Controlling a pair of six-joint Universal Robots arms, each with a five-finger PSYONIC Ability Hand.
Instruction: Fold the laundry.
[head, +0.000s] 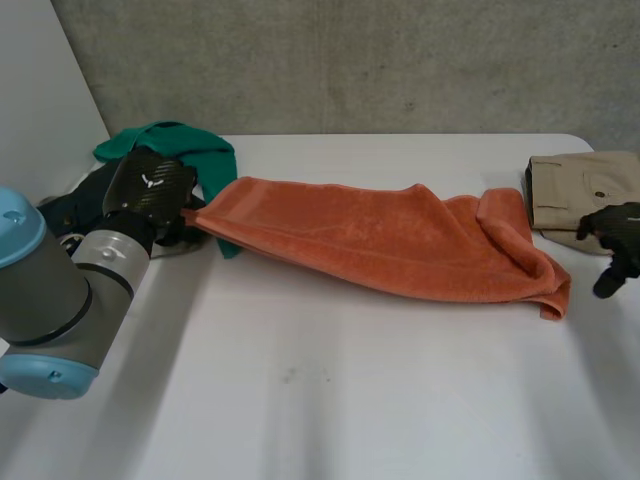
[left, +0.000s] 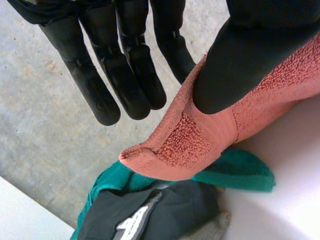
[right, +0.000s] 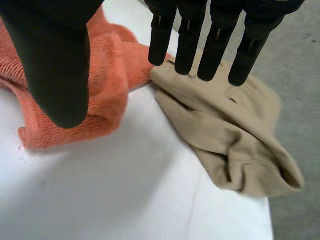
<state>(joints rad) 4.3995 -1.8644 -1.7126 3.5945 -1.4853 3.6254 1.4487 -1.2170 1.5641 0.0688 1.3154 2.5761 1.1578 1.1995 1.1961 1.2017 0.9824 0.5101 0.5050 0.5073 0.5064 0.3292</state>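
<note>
The orange towel (head: 390, 245) lies stretched across the middle of the frame on the white counter (head: 350, 400), its long axis running left to right and its right end bunched. At centre left, the left robot hand (head: 150, 185) pinches the towel's left corner under its thumb, lifted clear of the counter. The right robot hand (head: 618, 240) hovers at the right edge, fingers straight and empty. It is the nearer hand to the loose end, just beside a beige garment (head: 585, 190).
</note>
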